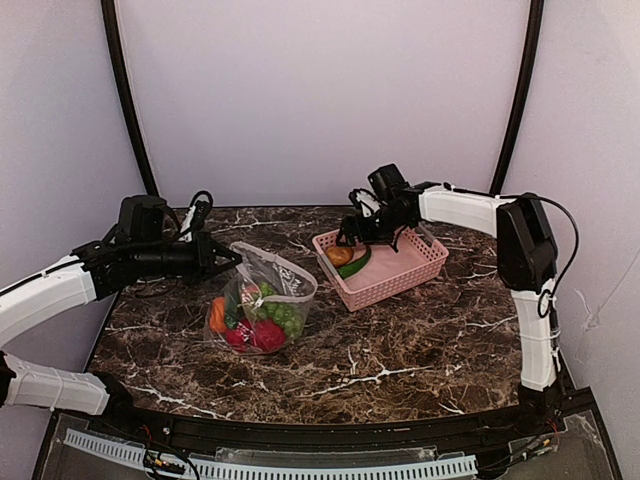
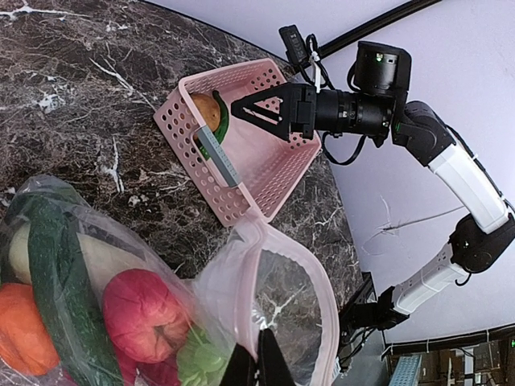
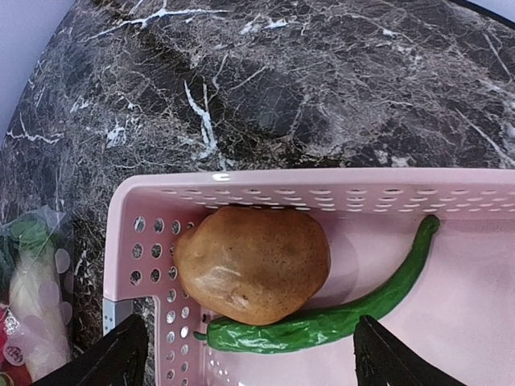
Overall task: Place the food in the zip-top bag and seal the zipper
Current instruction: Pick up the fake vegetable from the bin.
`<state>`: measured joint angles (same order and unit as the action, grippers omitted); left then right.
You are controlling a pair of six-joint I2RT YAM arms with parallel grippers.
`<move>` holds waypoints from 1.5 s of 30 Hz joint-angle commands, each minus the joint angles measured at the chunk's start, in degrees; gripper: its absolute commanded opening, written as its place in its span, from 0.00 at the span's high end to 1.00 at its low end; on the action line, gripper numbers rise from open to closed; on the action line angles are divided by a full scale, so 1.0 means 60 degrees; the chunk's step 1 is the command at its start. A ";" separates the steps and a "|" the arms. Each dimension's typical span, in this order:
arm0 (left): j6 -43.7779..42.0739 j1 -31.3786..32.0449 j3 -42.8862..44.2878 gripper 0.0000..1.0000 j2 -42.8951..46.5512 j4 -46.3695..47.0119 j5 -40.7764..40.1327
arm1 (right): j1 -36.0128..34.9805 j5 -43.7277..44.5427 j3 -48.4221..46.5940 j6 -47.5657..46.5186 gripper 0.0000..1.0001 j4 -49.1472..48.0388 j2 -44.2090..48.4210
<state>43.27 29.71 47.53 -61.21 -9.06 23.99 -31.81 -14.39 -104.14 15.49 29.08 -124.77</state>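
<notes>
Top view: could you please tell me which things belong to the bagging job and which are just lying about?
Job: bag, pinched by left gripper; bagged food; potato; pepper; open right gripper.
Lying about: basket, which only holds the potato and pepper; table.

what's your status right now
Left gripper shut on clear dotted zip-top bag, mouth open. Right gripper open over brown potato in pink slotted basket. Nothing blocking.

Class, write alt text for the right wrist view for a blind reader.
A brown potato and a long green chilli pepper lie in a pink perforated plastic basket on a dark marbled table, framed by the right gripper's open fingers. Far left, a clear dotted bag.
</notes>
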 commanded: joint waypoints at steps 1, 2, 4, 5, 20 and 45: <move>-0.0136 -0.0183 0.0075 0.99 -0.0120 0.0268 0.0300 | 0.0043 -0.0491 -0.0481 -0.0202 0.12 -0.0159 -0.0540; -0.0128 -0.0195 0.0076 0.99 -0.0131 0.0277 0.0304 | 0.0045 -0.0544 -0.0540 -0.0207 0.11 -0.0159 -0.0635; -0.0133 -0.0218 0.0057 0.99 -0.0126 0.0292 0.0343 | 0.0036 -0.0641 -0.0663 -0.0204 0.10 -0.0127 -0.0813; -0.0134 -0.0227 0.0052 0.99 -0.0126 0.0294 0.0341 | 0.0030 -0.0695 -0.0735 -0.0189 0.09 -0.0109 -0.0912; 0.0023 -0.0250 -0.0270 0.99 0.0068 0.0415 0.0301 | -0.0513 0.0184 -0.1797 -0.0537 0.05 0.0569 -0.2027; 0.0081 -0.0265 -0.0239 0.99 -0.0215 0.0556 0.0353 | -0.0358 0.1462 -0.1851 0.0246 0.13 0.0402 -0.2285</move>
<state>43.40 28.71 46.74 -62.24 -7.31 25.98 -34.17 -6.81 -115.59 16.62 32.64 -137.91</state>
